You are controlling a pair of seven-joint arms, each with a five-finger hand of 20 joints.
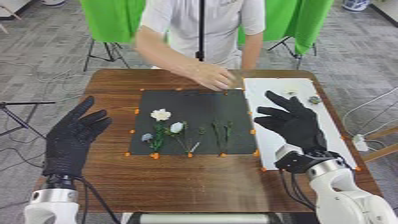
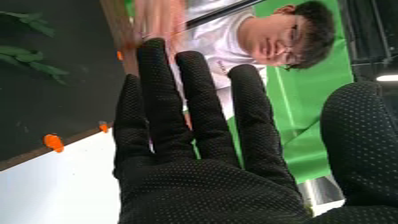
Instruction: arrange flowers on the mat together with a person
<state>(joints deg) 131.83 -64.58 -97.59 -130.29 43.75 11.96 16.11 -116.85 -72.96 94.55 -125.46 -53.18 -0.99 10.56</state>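
carefully now, the next flower likely comes off the white sheet (image 1: 327, 135).
the right hand (image 1: 298, 128) is wide open and empty over the sheet, the small greyish flower (image 1: 314, 100) lying beyond it; best to come down low, pinch the stem softly, spare the petals, and let the person's hand (image 1: 211, 77) clear the black mat's (image 1: 197, 108) far edge before laying it beside the green stems (image 1: 222, 134).

The brown wooden worktop (image 1: 191, 186) carries a black rectangular mat (image 1: 218, 107), a white flat sheet (image 1: 266, 85) and small orange markers (image 1: 155, 156).
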